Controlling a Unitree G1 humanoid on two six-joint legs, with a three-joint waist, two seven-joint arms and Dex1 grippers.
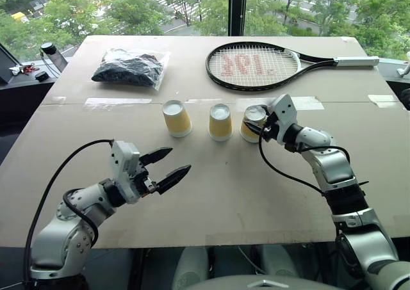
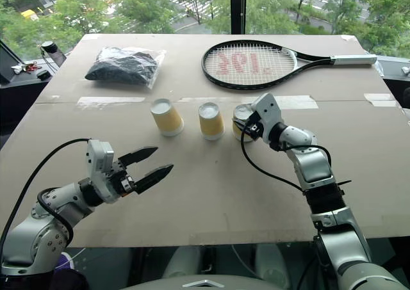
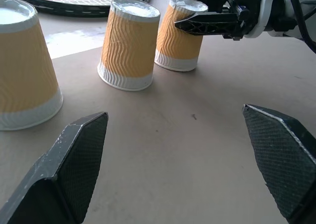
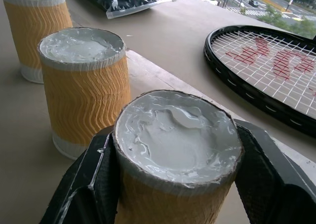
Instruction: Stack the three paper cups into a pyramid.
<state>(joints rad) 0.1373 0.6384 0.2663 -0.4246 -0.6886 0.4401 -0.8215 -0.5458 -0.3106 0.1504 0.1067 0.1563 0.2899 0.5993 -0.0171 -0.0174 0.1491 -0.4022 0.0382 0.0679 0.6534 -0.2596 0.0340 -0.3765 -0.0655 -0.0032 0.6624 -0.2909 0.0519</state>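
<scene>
Right wrist view puts us at our right gripper [image 4: 173, 184], its two fingers opening around the rightmost cup [image 4: 175, 155], high on the ribbed side, likely so it can stay as part of the pyramid's base. That cup sits upside down on the bench [image 1: 211, 194], ending a row of three; the middle cup [image 1: 220, 122] is just beside it, so the base pair is together, and the left cup [image 1: 177, 118] stands a little apart. Our left gripper [image 1: 165, 166] hovers wide open and empty nearer us. Beyond lie a tennis racket [image 1: 256, 66] and a dark plastic bag [image 1: 128, 68].
</scene>
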